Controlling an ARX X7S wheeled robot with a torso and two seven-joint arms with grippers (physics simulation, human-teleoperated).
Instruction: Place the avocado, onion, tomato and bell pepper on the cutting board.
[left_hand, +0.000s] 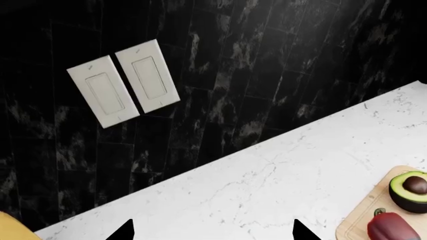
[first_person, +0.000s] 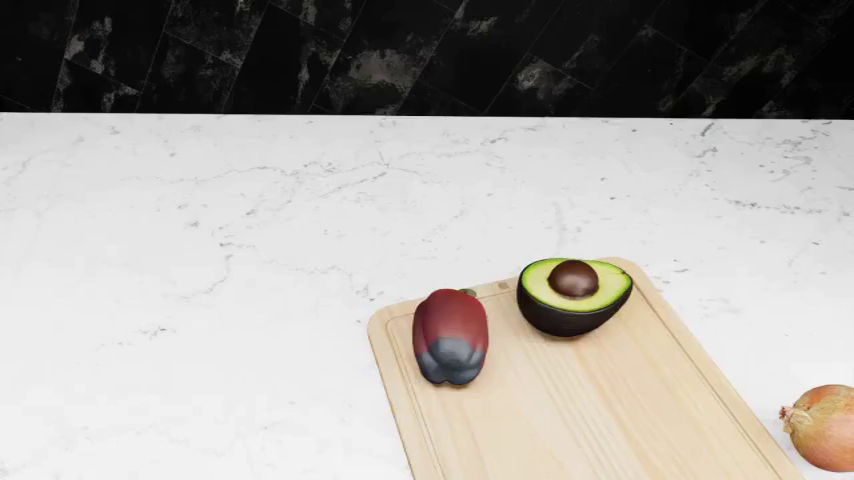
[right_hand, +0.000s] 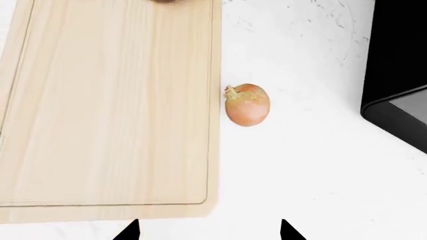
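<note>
The pale wooden cutting board lies on the white marble counter. On it rest the dark red bell pepper and the halved avocado, pit up. Both also show in the left wrist view, the avocado and the pepper on the board's corner. The onion lies on the counter just right of the board; in the right wrist view the onion sits beside the board's edge. The tomato is out of view. The left gripper and right gripper are open and empty, above the counter.
A black tiled wall backs the counter, with a double white switch plate. A black appliance stands beside the onion. A yellow object shows at the left wrist view's corner.
</note>
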